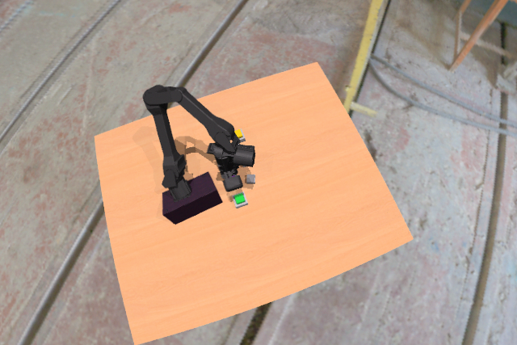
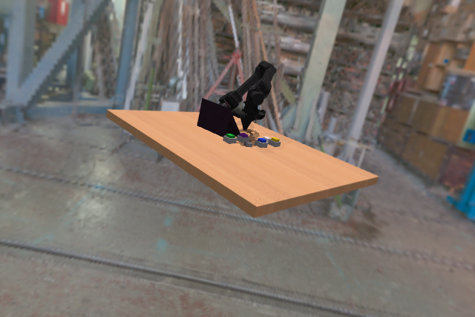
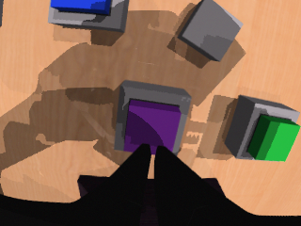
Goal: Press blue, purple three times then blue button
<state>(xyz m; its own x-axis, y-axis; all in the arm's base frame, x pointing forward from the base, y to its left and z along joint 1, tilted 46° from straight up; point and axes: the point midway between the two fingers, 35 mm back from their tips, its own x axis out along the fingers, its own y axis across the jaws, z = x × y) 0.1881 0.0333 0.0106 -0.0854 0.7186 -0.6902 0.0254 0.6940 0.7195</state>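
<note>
The purple button (image 2: pixel 243 135) (image 3: pixel 152 124) has a purple cap standing up from its grey base. In the top view the arm hides nearly all of it. My gripper (image 2: pixel 245 128) (image 3: pixel 152 153) is shut and holds nothing. Its tips point down a little above the purple button, and in the wrist view they overlap the lower edge of its cap. The blue button (image 2: pixel 262 139) (image 3: pixel 82 6) has its cap raised and is cut off at the top of the wrist view. The arm hides it in the top view.
The green button (image 1: pixel 239 198) (image 2: pixel 230 135) (image 3: pixel 274 138) stands right of the purple one in the wrist view. A grey block (image 1: pixel 250 178) (image 2: pixel 248 144) (image 3: pixel 209 30) lies near both. The yellow button (image 1: pixel 238 133) (image 2: pixel 275 139) and a partly hidden white button (image 2: pixel 266 137) are beyond the blue one.
</note>
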